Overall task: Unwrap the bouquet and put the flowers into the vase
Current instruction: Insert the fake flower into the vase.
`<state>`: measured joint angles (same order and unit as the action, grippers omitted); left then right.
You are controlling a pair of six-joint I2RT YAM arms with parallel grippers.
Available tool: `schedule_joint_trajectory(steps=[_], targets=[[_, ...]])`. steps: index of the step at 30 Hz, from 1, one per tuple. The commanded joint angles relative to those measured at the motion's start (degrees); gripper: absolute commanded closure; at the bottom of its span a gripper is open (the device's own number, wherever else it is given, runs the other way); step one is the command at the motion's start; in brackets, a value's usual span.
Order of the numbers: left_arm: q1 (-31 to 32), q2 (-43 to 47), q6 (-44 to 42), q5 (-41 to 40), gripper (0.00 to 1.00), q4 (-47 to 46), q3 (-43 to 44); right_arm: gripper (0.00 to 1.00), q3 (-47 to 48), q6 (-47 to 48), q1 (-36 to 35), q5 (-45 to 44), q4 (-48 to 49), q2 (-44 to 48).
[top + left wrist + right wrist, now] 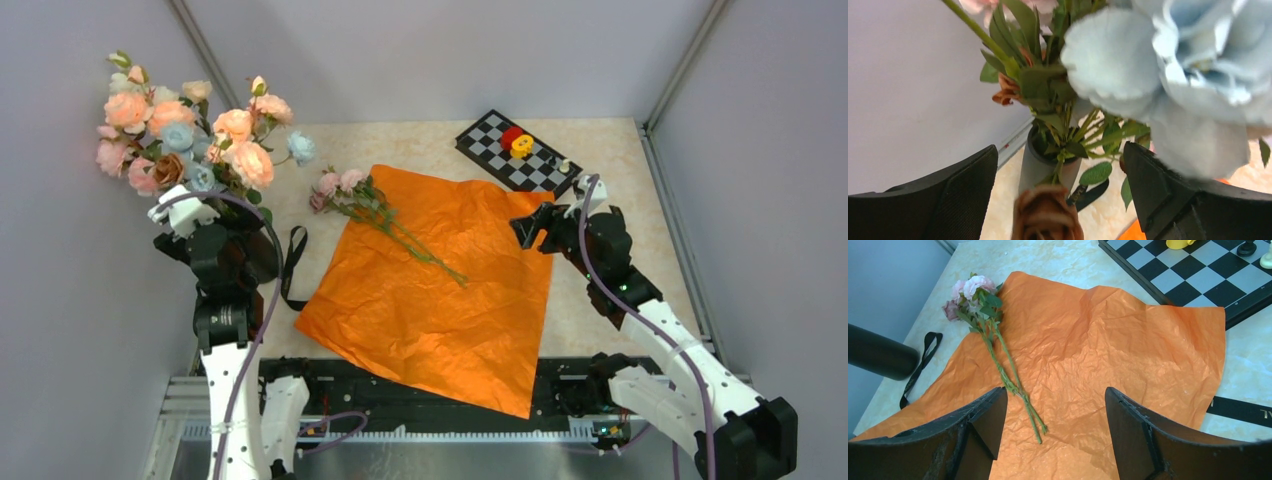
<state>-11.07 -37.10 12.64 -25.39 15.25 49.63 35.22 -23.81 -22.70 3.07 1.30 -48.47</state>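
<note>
While the left pincer (1058, 165) stands with its two black fingers (948, 190) spread wide and nothing clamped between them, it looks straight at the plain black cylindrical vase (1034, 170), whose mouth is packed with green stems and leaves. Above it the pastel artificial flowers (185, 120), peach, pink, pale blue and one brown-mauve, fan out over the pincer. In the overhead view this cluster sits at about ten o'clock. Just beside the vase, toward three o'clock, a thin black ribbon (293, 265) lies loose on the marbled tabletop (620, 180).

The right pincer (1055, 400) is likewise well open and empty, hovering over the three o'clock edge of the flat sheet of orange crinkled paper (440, 290). On that sheet, toward eleven o'clock, lies one loose sprig (368, 205) of small pink and mauve blooms on thin green stems, heads at the paper's edge and stems running toward its middle. A black-and-white chessboard (520, 155) sits at one o'clock, apart from the work.

By my reading the unwrapping is done and most of the bunch is in the vase, so the step in hand is fetching the last sprig. That calls for a low, narrow pinch on the thin stems without catching the paper beneath. The stem ends then have to be fed down into an already crowded mouth.
</note>
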Motion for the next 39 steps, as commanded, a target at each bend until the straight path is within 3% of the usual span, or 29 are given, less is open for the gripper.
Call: schedule_joint_trajectory(steps=[1,7,19,31,39], targets=[[-0.3,2.9,2.9,4.5,0.01,7.9,1.9,0.26,0.6,0.2,0.5,0.8,2.5,-0.1],[-0.1,5.8,4.8,9.3,0.01,13.4,1.9,0.24,1.4,1.1,0.5,1.9,2.1,-0.7],[2.0,5.6,5.3,20.5,0.01,13.6,0.2,0.23,3.2,2.1,0.5,6.5,2.7,-4.7],[15.4,3.3,1.4,25.0,0.01,10.0,-5.3,0.23,6.3,1.5,-1.6,11.1,3.8,-12.5],[16.4,-0.7,-4.8,41.2,0.01,6.4,-5.9,0.26,11.3,2.1,-8.5,7.1,3.6,-22.0]])
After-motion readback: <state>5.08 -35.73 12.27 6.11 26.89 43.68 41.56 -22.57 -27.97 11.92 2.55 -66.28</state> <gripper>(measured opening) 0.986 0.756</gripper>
